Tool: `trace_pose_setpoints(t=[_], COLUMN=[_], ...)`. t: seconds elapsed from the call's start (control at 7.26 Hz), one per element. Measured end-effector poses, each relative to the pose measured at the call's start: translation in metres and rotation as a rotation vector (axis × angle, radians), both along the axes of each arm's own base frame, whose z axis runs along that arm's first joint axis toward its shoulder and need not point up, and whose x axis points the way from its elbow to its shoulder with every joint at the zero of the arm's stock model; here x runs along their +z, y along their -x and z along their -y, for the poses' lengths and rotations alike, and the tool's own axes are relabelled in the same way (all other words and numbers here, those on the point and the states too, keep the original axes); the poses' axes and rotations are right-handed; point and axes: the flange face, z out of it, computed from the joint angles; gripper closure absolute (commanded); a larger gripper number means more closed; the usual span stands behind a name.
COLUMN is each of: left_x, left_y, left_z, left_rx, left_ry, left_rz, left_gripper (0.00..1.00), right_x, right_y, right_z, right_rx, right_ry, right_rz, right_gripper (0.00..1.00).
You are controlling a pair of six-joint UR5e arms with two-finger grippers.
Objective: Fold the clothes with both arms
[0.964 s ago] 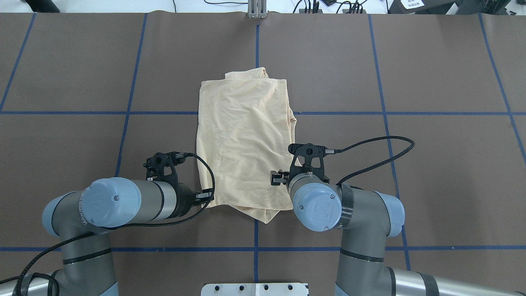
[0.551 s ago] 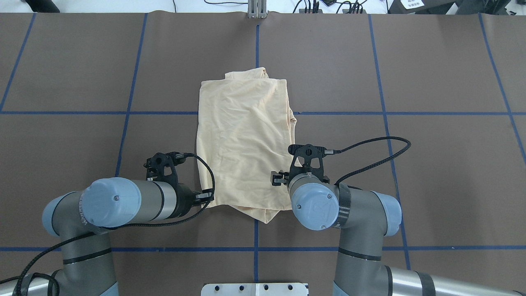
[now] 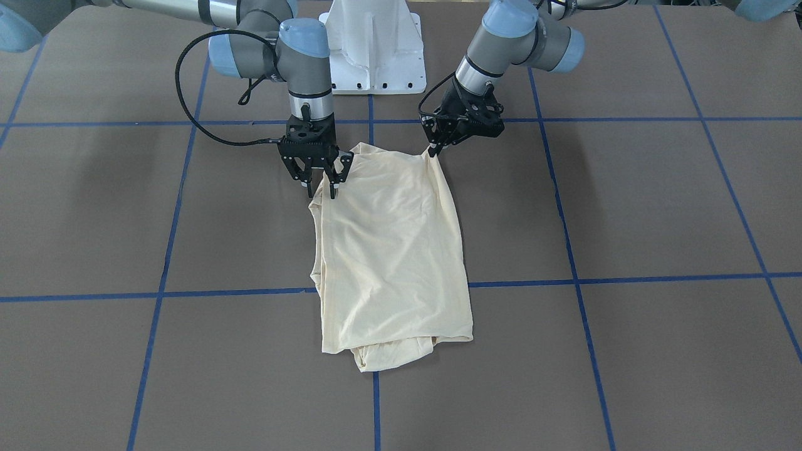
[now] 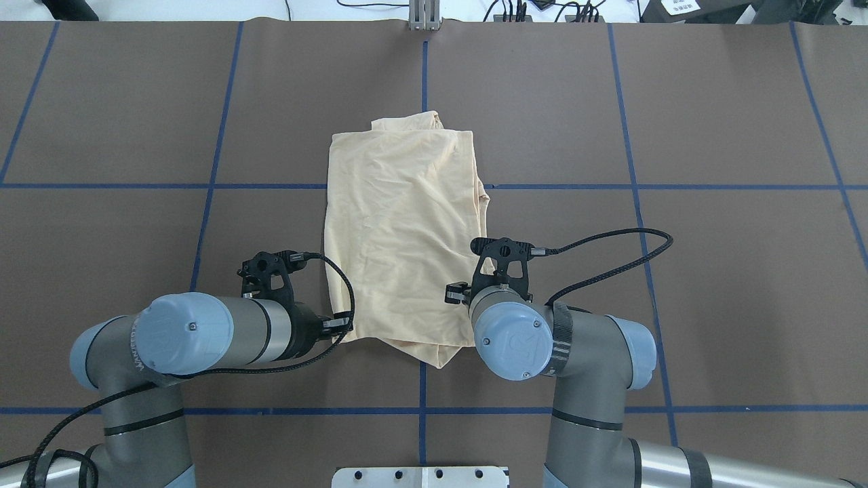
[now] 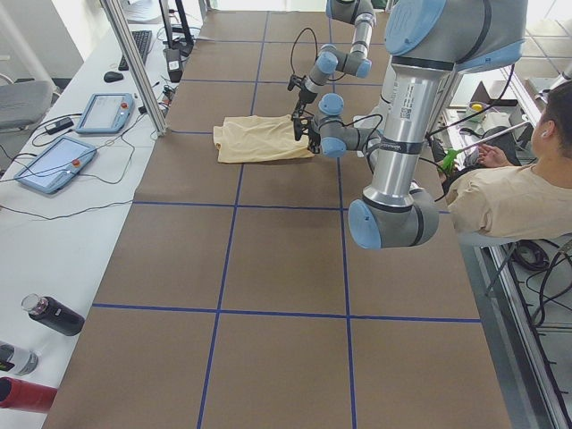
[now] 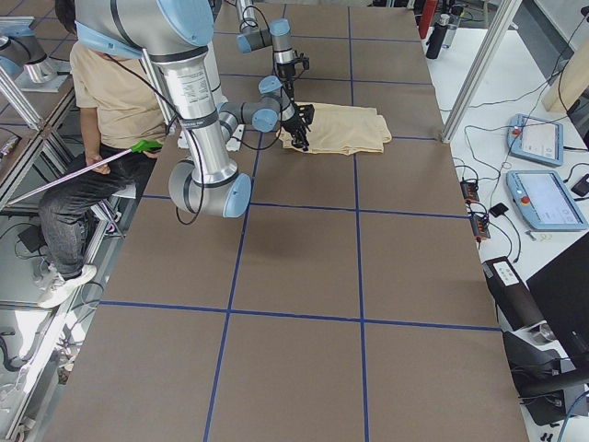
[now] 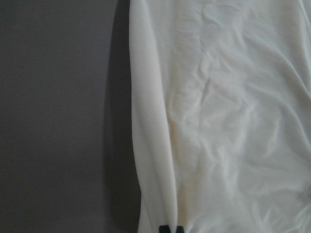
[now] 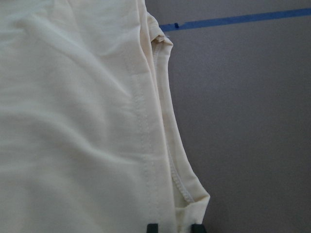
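Observation:
The cream shirt (image 3: 395, 250) lies folded into a long strip in the middle of the table, plain side up; its print and neck tag are hidden. It also shows in the overhead view (image 4: 400, 230). My left gripper (image 3: 432, 150) is shut on the shirt's near corner and holds it slightly raised; in the left wrist view its tips (image 7: 171, 228) are pinched together on the fabric (image 7: 218, 121). My right gripper (image 3: 322, 186) points down at the other near corner, jaws apart and straddling the hemmed edge (image 8: 182, 194). In the overhead view the right wrist hides it.
The table (image 4: 712, 291) is covered in brown paper with blue tape grid lines. The white pedestal base (image 3: 374, 44) stands behind the shirt. A seated person (image 5: 518, 197) is at the robot's side. Tablets (image 5: 54, 165) and bottles (image 5: 49, 313) lie on a side bench.
My right arm has shifted slightly inward, toward the shirt's near corner. The left arm and the shirt have not visibly moved.

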Motion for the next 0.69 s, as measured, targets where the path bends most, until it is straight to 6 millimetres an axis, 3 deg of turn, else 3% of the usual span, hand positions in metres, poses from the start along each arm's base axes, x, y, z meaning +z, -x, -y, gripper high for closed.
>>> trace_pose_setpoints(t=[0.28,0.55,0.69], left_x=[-0.0003,-0.0008,-0.0012], left_y=[0.0001,0.0005,0.0007], left_z=[-0.0001,-0.0002,-0.0001], left_rx=[0.001,0.001,0.000], left_ry=[0.000,-0.001,-0.001], left_rz=[-0.001,-0.002,-0.002], left_gripper=[1.00,1.00,1.00], right_x=[0.0023,0.0026,0.0017], right_y=[-0.0002,0.0001,0.0004], right_z=[-0.0003,-0.0009,-0.0010], right_rx=[-0.005,-0.007,-0.007], right_ry=[-0.004,-0.006,-0.006], right_rz=[-0.007,-0.009,-0.008], right_gripper=[0.64,1.00,1.00])
